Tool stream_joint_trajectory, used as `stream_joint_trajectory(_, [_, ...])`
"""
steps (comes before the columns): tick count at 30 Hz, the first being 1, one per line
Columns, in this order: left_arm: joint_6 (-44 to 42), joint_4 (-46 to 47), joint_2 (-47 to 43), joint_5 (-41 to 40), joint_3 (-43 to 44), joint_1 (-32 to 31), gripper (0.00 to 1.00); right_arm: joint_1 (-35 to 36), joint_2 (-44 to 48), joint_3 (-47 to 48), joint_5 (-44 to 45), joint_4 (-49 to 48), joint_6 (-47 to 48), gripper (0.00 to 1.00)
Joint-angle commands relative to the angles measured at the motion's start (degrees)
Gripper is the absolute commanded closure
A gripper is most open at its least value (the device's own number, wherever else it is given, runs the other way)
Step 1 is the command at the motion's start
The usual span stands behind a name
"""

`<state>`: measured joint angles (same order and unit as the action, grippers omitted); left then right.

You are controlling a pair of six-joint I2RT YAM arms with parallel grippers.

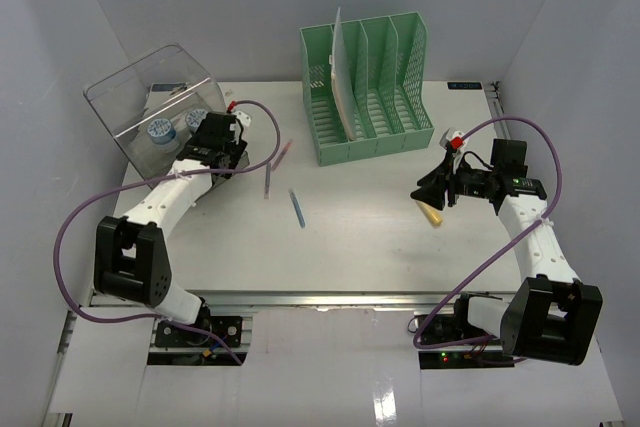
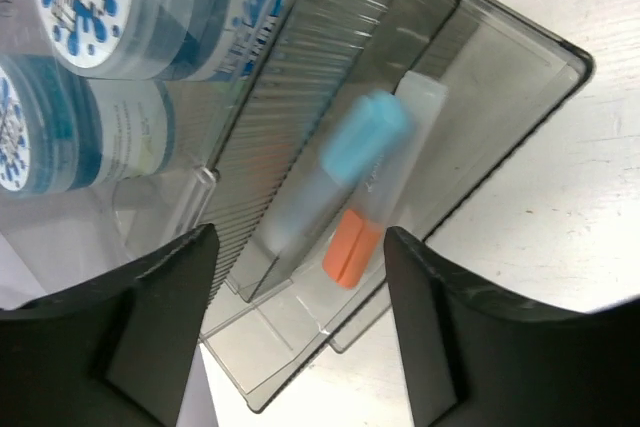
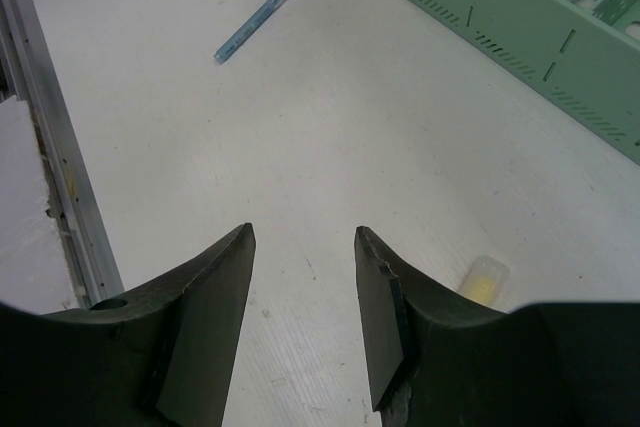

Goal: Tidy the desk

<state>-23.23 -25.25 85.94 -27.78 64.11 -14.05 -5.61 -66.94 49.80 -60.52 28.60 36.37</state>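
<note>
Desk [image 1: 360,247]: flat, spanning the floor between the grey walls. You have the left gripper [image 2: 297,237] with jaws apart at the clear box [image 1: 150,122], over a blue-capped marker [image 2: 345,177]. Right gripper [image 3: 303,237]: jaws apart, above the desk near a small yellow item [image 3: 485,279].

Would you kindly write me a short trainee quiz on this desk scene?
1. True or false: the right gripper is open and empty.
2. How many round blue-and-white tubs sit inside the clear plastic box?
3. Where on the flat white desk does the green slotted file rack stand: A near rail, B far edge, C left wall?
Key: 1 true; 2 two; 3 B.
</note>
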Motion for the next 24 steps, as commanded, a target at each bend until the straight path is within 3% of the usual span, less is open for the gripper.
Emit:
stream_joint_trajectory(1, [2.34, 3.23, -4.91, 1.37, -0.09, 0.86, 0.16, -0.28, -0.13, -0.37, 0.20, 0.67, 1.09, 0.48])
stream_joint_trajectory(5, [6.16, 1.20, -8.88, 8.50, 0.88, 0.85, 0.10, -0.28, -0.46, -0.43, 3.30, 1.28, 2.59, 0.47])
stream_joint_trajectory(9, [14.43, -0.74, -14.93, 25.25, -0.30, 0.78, 0.04, -0.26, -0.27, -1.01, 13.02, 0.70, 2.70, 0.44])
stream_joint_trajectory(10, [16.27, 0.19, -18.20, 34.84, -2.58, 0.78, 0.02, -0.19, -0.21, -1.31, 19.29, 0.12, 2.07, 0.34])
stream_joint_trajectory(11, [18.77, 1.71, -20.90, 41.00, -5.15, 0.78, 0.02, -0.19, -0.21, -1.74, 24.50, -0.62, 1.82, 0.18])
stream_joint_trajectory(13, [21.23, 5.19, -25.16, 47.70, -10.16, 0.78, 0.02, -0.19, -0.47, -3.34, 34.79, -1.84, 2.29, 0.07])
stream_joint_trajectory(17, [22.69, 12.34, -34.48, 53.16, -20.83, 0.86, 0.02, 0.01, -4.13, -4.08, 42.87, -0.92, 3.97, 0.10])
stream_joint_trajectory(22, [24.32, 17.17, -44.38, 50.40, -29.96, 0.78, 0.02, 1.38, -12.78, -2.88, 46.61, -3.28, 2.76, 0.09])
stream_joint_trajectory(24, [24.60, 16.80, -46.56, 49.97, -30.13, 0.85, 0.02, 1.93, -16.47, -1.06, 45.66, -2.92, 1.73, 0.03])
